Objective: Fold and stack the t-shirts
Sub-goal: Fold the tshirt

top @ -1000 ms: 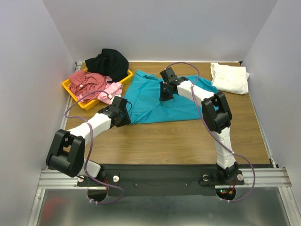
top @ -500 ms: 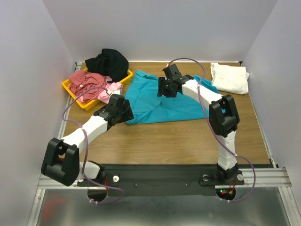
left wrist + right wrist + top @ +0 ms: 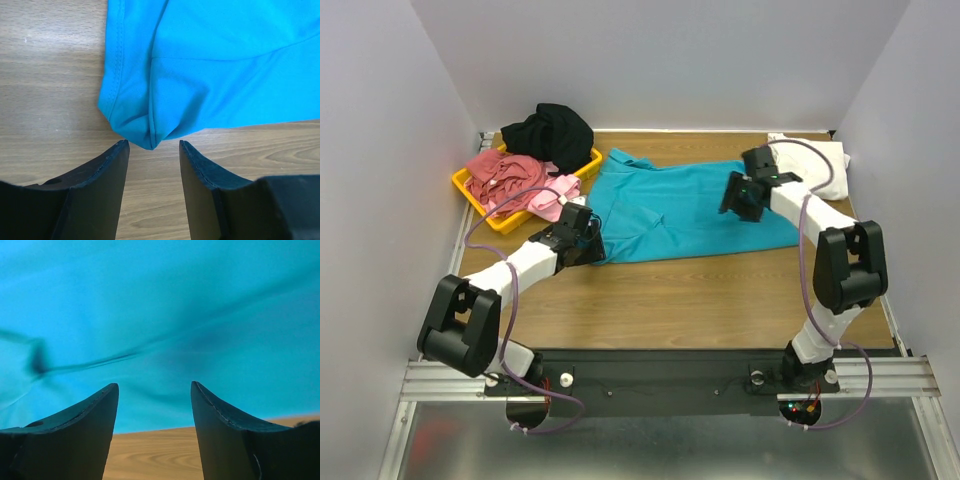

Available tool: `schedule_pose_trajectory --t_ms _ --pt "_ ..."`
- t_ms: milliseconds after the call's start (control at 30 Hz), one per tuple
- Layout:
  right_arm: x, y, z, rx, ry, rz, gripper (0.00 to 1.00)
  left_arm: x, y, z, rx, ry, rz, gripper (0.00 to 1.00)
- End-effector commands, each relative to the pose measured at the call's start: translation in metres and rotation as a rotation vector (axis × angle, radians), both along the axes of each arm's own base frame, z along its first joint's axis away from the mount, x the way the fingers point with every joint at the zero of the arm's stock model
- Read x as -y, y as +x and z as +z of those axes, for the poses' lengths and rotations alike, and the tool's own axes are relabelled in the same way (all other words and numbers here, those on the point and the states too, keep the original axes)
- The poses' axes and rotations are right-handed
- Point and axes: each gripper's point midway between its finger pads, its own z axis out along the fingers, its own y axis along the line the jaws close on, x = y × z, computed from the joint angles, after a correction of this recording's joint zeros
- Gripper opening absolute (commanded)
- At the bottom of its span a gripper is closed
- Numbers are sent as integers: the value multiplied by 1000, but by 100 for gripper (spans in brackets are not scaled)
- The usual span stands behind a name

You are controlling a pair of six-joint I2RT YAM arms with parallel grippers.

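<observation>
The teal t-shirt (image 3: 670, 208) lies spread flat in the middle of the table. Its near-left corner (image 3: 150, 135) points into the gap of my left gripper (image 3: 152, 146), which is open and holds nothing. My right gripper (image 3: 738, 196) hovers over the shirt's right part, also open and empty. In the right wrist view the teal cloth (image 3: 160, 315) fills the frame above the fingertips (image 3: 111, 390), with bare wood below. The white t-shirt (image 3: 820, 170) lies folded at the back right. The black t-shirt (image 3: 548, 128), dusty red t-shirt (image 3: 503, 172) and pink t-shirt (image 3: 550, 195) are heaped at the back left.
A yellow plastic tray (image 3: 508, 222) at the back left holds the red and pink shirts, with the black one on its far rim. Grey walls close in the table on three sides. Bare wood (image 3: 700, 300) runs between the teal shirt and the arm bases.
My right gripper has moved from the shirt's middle to its right part and opened; the cloth still lies as it did. The left gripper has opened wider at the shirt's corner.
</observation>
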Motion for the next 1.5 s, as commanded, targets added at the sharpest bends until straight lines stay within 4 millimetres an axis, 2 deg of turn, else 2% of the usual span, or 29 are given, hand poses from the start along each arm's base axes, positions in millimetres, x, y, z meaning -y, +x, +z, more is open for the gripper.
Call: schedule_pose_trajectory --t_ms 0,67,300,567,800,1033,1233,1267,1333,1467 --pt "41 -6 3 15 -33 -66 65 8 11 16 58 -16 -30 56" --pt "60 -11 -11 -15 -57 -97 65 9 10 14 52 -20 -34 56" --pt "82 -14 -36 -68 -96 -132 65 11 11 10 41 -16 -47 56" --pt "90 -27 -60 -125 -106 -151 65 7 10 -1 21 19 -45 51" --pt "99 -36 -78 -168 -132 -162 65 4 18 -8 23 63 -46 50" --pt "103 -38 -83 -178 -134 -169 65 -1 26 -11 22 104 -33 45" --pt "105 -38 -83 -178 -135 -172 65 -2 29 -13 20 116 -29 35" --pt "105 -38 -84 -181 -136 -173 65 -1 30 -13 20 116 -31 22" --pt "106 -40 -85 -186 -140 -174 65 -1 29 -14 15 119 -35 13" --pt "108 -42 -87 -191 -148 -178 65 1 29 -15 9 115 -52 3"
